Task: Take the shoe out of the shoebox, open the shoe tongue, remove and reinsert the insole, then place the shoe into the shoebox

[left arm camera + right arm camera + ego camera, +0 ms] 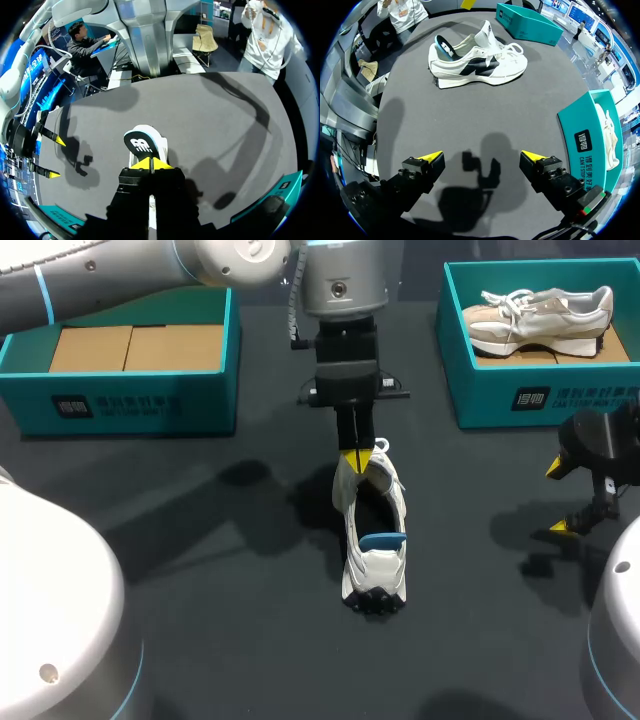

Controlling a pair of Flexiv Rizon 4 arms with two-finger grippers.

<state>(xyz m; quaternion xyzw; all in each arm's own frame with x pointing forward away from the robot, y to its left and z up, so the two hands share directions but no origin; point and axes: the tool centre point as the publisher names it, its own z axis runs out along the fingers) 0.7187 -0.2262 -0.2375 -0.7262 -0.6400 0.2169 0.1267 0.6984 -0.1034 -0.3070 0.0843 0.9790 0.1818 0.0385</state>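
White shoe (372, 540) is lying mid-table; my left gripper (357, 455) is hiding its toe end, shut and empty above the shoe (348, 488). My right gripper (556, 498) is hanging wide open over bare mat (470, 570), beside the right shoebox (500, 400), well apart from the shoe.

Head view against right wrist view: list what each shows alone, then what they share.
Head only: the left hand shut and empty above the shoe, and the cardboard lining the left box. Right wrist only: the side of the shoe, with its dark stripe. Both: the shoe on the table, the open right hand, and the right box holding a second shoe.
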